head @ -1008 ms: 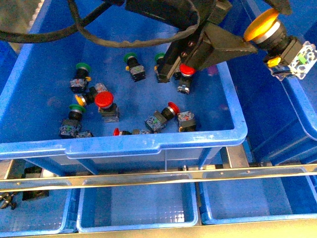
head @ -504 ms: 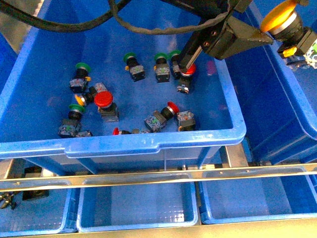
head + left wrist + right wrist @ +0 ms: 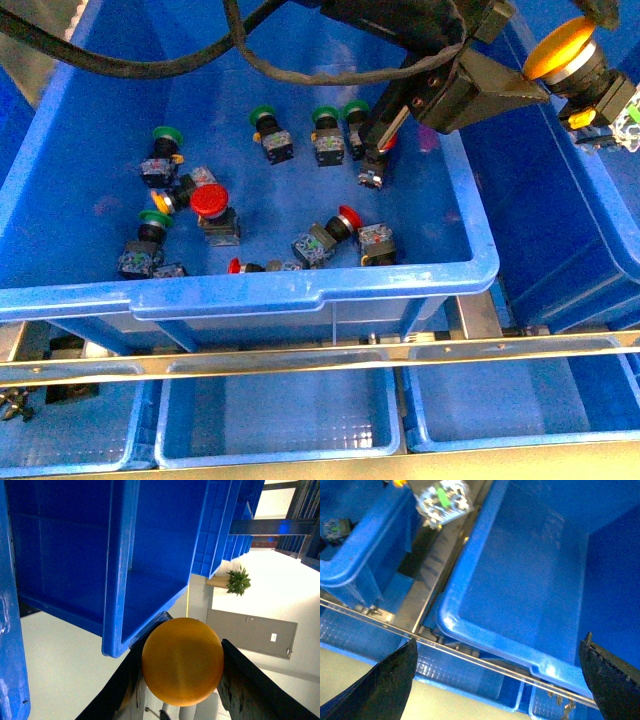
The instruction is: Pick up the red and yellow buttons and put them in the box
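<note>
My left gripper point(image 3: 570, 58) is shut on a yellow button point(image 3: 560, 48), holding it in the air above the box point(image 3: 615, 215) at the right. In the left wrist view the yellow cap point(image 3: 182, 661) fills the gap between the dark fingers point(image 3: 127, 690). The source tote point(image 3: 300, 290) holds red buttons point(image 3: 210, 203) point(image 3: 346, 218) point(image 3: 236, 266) and another yellow button point(image 3: 165, 200). My right gripper point(image 3: 500, 680) is open with nothing in it, above the box's near rim point(image 3: 485, 635). The held button's grey contact block point(image 3: 440, 497) shows there. The front view does not show the right gripper.
Several green-capped buttons point(image 3: 262, 117) lie among the others in the source tote. The left arm and its cables point(image 3: 300, 60) cross over that tote's far side. Small shallow blue trays point(image 3: 270, 410) sit in front of a metal rail point(image 3: 320, 357) at the front.
The left gripper has carried the yellow button slightly to the right. The buttons in the tote have not moved.
</note>
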Tool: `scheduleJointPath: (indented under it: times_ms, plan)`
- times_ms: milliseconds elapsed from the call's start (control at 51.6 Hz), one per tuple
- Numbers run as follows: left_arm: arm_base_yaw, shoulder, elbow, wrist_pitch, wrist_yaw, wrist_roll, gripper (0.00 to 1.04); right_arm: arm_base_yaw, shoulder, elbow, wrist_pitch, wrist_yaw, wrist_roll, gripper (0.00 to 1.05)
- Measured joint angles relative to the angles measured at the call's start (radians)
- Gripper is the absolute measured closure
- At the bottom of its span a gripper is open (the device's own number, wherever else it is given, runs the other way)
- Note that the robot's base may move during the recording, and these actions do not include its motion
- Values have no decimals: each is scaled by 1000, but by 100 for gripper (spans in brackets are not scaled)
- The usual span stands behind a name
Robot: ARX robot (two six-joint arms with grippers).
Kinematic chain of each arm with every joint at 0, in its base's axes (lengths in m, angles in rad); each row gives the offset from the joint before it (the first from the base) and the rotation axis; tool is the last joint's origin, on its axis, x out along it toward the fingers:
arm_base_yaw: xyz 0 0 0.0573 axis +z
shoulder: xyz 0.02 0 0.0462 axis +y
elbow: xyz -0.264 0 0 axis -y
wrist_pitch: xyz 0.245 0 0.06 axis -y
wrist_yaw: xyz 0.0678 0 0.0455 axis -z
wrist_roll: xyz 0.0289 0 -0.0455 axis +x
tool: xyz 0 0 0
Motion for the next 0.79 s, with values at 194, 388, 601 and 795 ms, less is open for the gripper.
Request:
scheduleJointPath:
  times_ms: [194, 388, 601, 795]
  plan:
    - [1, 0, 0, 5, 0, 0, 70, 130, 148, 5, 167, -34, -37, 7]
    - [3, 0, 0, 5, 0, 1, 70, 135, 301, 27, 264, -102, -164, 7]
    - [4, 0, 0, 0, -1, 8, 70, 94, 444, 74, 301, -163, -343, 7]
    - [4, 0, -2, -1, -2, 11, 70, 21, 531, 108, 298, -192, -480, 7]
